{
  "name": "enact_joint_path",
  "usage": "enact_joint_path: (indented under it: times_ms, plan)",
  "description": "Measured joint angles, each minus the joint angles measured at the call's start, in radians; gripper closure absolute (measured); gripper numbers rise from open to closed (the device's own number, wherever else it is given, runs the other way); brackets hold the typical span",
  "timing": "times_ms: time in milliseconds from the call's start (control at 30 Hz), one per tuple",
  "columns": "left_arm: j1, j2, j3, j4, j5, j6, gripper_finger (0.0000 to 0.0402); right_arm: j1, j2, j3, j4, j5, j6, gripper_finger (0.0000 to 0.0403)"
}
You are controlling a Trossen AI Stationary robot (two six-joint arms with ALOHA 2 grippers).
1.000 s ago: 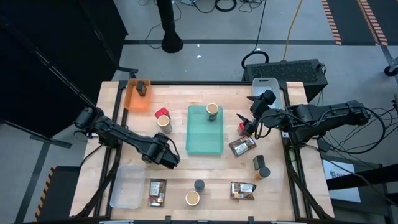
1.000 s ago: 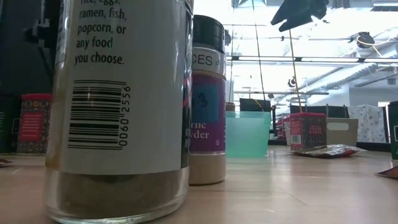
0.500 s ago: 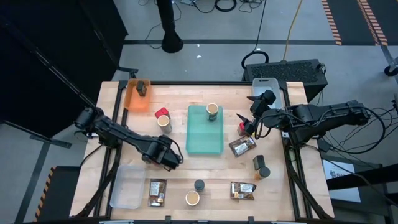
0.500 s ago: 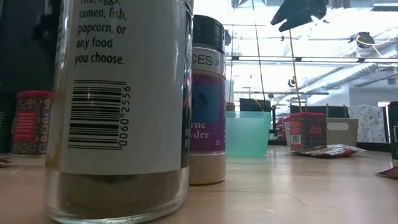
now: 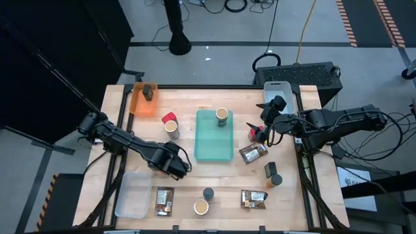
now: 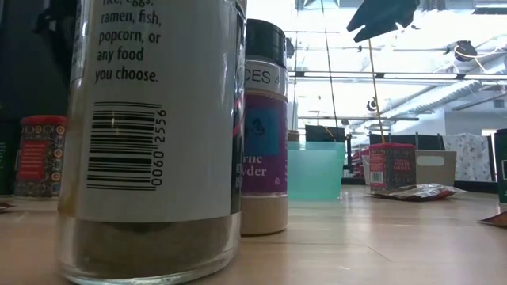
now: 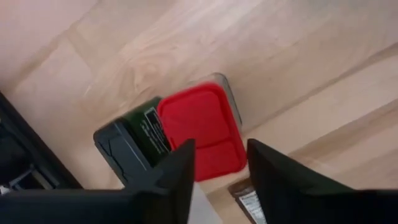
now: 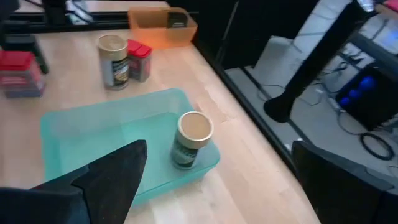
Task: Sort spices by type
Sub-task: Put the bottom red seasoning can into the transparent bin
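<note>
The left gripper (image 5: 174,164) hangs low over the near-left middle of the wooden table (image 5: 188,185), and in its wrist view its two dark fingers (image 7: 175,177) stand parted with a clear gap between them, nothing clamped; just beyond the tips sits a red-lidded spice box (image 7: 202,129), upright on the wood, free of the fingers, touching a dark green-black container (image 7: 127,144) beside it. From above the arm hides that box, so how the two sit there cannot be told. The right gripper (image 5: 259,127) hovers right of the teal tray (image 5: 213,146), its fingers spread wide and empty, above a red spice box (image 5: 254,134) and near a dark brown packet (image 5: 253,153). In the teal tray stands one tan jar with a cream top (image 5: 221,116); the right wrist view shows the same jar (image 8: 192,139) upright in a corner of the tray. Left of the tray stand another tan jar (image 5: 172,129) and a small red box (image 5: 169,118) close together, with an orange bin (image 5: 145,99) at the far-left corner. Compared with a second ago, the left gripper's fingers have come apart, and the box at the left edge of the low view (image 6: 38,155) has turned slightly. The right gripper has shifted slightly.
</note>
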Motion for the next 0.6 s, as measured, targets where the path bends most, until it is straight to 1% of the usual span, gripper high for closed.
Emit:
enact_joint_path:
  times_ms: [167, 267, 367, 600]
  plan:
    - [-0.001, 0.000, -0.002, 0.001, -0.016, -0.032, 0.0181, 0.000, 0.000, 0.000, 0.000, -0.020, 0.000, 0.0018]
    - [-0.002, 0.000, -0.013, 0.000, -0.031, -0.047, 0.0155, 0.000, 0.000, 0.000, 0.000, -0.020, 0.000, 0.0018]
    - [-0.001, 0.000, -0.018, -0.001, -0.057, -0.058, 0.0145, 0.000, 0.000, 0.000, -0.001, -0.020, 0.000, 0.0018]
    - [-0.002, -0.001, -0.019, 0.001, -0.065, -0.054, 0.0143, 0.000, 0.000, 0.000, -0.008, -0.020, 0.000, 0.0018]
